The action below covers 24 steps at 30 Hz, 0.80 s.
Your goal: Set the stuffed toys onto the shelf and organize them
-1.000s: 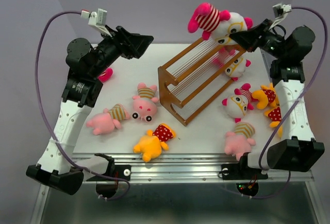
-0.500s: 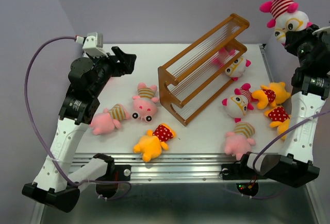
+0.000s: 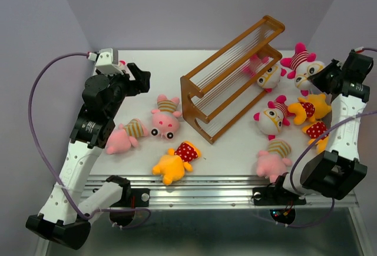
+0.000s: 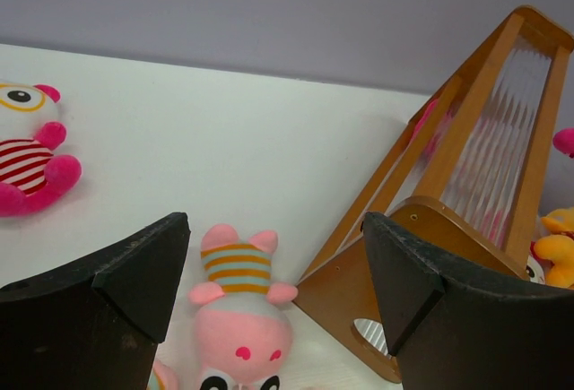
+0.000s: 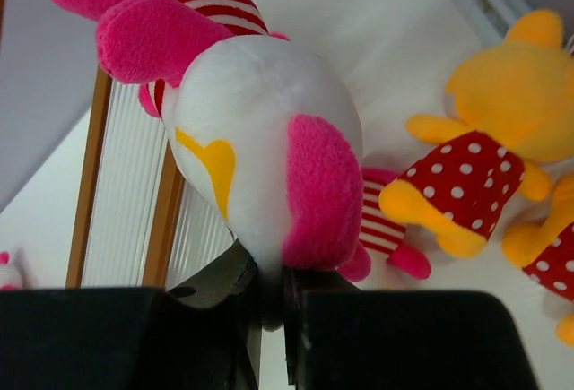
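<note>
My right pincer (image 5: 269, 296) is clamped nearly closed on a white-faced plush toy with pink ears and red-striped shirt (image 5: 260, 166), just beside the far right end of the orange-brown wooden two-tier shelf (image 3: 230, 85). My left pincer (image 4: 276, 229) gapes wide and empty over the white table (image 3: 147, 62), with a pink plush in a striped shirt (image 4: 238, 318) lying ahead of it.
</note>
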Tool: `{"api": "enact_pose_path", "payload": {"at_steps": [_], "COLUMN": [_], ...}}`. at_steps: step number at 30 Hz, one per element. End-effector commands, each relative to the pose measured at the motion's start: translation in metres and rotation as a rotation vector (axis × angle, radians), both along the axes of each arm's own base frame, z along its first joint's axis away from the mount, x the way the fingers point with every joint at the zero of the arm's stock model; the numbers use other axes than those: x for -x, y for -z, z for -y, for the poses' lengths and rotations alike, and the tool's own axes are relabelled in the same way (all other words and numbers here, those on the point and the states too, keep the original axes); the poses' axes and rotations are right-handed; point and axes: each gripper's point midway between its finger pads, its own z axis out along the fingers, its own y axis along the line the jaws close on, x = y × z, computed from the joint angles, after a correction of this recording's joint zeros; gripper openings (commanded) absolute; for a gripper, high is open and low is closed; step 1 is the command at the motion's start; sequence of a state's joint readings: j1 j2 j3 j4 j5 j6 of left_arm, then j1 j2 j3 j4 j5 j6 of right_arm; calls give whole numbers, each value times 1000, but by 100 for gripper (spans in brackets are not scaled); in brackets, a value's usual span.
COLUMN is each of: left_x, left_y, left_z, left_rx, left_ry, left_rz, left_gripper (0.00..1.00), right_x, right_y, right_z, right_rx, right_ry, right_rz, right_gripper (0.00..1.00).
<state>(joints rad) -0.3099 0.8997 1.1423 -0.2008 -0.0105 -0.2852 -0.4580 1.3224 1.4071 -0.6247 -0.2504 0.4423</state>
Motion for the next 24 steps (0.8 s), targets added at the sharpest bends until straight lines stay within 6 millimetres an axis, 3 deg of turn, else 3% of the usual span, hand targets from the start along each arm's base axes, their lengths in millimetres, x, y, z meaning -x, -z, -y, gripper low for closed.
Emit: {"api": "enact_pose_path", "payload": {"at_steps": [1, 6, 10, 17, 24], "left_x": [-1, -1, -2, -3, -1], "left_y": [-13, -11, -7, -7, -7], "left_z": [-7, -9, -7, -5, -4], "left_rx": [-1, 2, 7, 18, 50], "left_ry": [-30, -38, -26, -19, -19], "left_rz": [65, 61, 49, 41, 36], "left_gripper": [89, 89, 89, 89, 89], "right_x": [10, 31, 39, 42, 32], "right_y": [17, 51, 68, 89, 97], "right_z": [-29, -43, -58, -70, -81], "right_rx": [-139, -203, -257, -327, -365], "right_ry": [-101, -116, -177, -233, -272], "right_rz": [-63, -159, -184, -229, -246], "right_gripper": [1, 0, 0, 1, 1]}}
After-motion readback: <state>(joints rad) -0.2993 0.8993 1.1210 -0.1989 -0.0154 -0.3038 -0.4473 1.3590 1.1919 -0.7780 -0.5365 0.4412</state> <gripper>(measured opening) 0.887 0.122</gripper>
